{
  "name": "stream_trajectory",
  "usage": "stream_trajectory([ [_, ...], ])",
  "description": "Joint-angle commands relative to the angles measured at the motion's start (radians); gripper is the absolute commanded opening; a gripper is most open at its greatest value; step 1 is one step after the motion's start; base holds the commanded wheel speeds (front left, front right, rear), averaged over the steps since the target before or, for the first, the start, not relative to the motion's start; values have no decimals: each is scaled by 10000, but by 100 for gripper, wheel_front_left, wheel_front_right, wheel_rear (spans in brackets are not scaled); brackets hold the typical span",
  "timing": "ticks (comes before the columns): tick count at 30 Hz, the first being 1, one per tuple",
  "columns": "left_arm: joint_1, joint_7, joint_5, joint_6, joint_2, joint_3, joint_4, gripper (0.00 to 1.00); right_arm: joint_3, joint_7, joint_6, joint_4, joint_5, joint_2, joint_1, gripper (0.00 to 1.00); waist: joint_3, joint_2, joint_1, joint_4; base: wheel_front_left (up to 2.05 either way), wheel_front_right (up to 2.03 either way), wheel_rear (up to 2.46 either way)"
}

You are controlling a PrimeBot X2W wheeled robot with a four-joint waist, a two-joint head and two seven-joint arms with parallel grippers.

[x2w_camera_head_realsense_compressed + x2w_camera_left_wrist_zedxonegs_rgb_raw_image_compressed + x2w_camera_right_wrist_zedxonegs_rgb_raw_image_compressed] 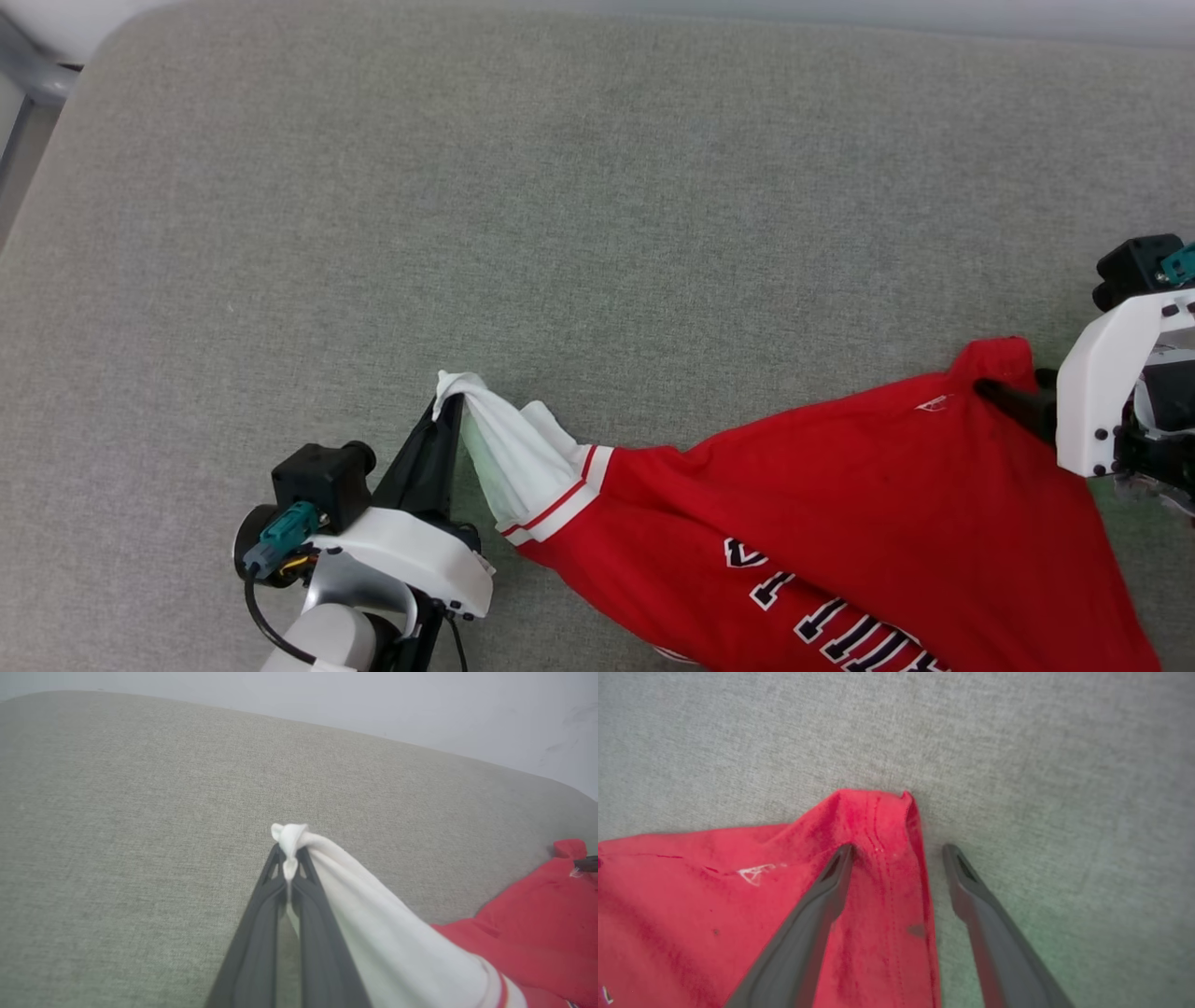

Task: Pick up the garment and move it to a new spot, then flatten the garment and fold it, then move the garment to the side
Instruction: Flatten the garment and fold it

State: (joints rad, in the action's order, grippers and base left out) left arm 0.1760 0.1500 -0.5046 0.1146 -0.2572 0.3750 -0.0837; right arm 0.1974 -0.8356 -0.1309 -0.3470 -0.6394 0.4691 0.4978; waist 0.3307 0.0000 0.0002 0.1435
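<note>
while left claw (289,858) pinches the garment (840,485), right claw (899,851) straddles its corner.

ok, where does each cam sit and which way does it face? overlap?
Head view: on the head, looking down on the grey cushion; left gripper lower left, right gripper right edge.
Left wrist view: along its shut fingers pinching the white sleeve of the garment; wall beyond.
Right wrist view: down past its open fingers, either side of the red hem.
Shared: head and left wrist both show the pinched sleeve.

An indoor room: grey upholstered surface (597,187) against a pale wall (420,704).
</note>
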Motion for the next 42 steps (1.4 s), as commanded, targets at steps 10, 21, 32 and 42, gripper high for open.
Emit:
stream_trajectory([
  [10, 238, 270, -96, -107, 71, 3, -370, 0, 1405, -254, -11, -997, -1082, -46, -275, 0, 174, 0, -2, -18, 0, 0, 0],
  [21, 574, -70, -168, 207, -329, -341, -553, 0, 1181, 1393, 4, -773, -1395, 351, 681, 0, -1071, 0, -2, -622, 0, 0, 0],
  [32, 3336, -1103, -265, -154, -851, -698, -989, 0, 268, 2282, 4, -1246, -551, -76, 1719, 0, -1407, 0, -2, -1327, 0, 0, 0],
  [42, 7162, -1648, -101, -624, -1272, -938, -2819, 0, -618, 2986, 4, -1689, 524, -1092, 4312, 0, -472, 0, -2, -2035, 0, 0, 0],
])
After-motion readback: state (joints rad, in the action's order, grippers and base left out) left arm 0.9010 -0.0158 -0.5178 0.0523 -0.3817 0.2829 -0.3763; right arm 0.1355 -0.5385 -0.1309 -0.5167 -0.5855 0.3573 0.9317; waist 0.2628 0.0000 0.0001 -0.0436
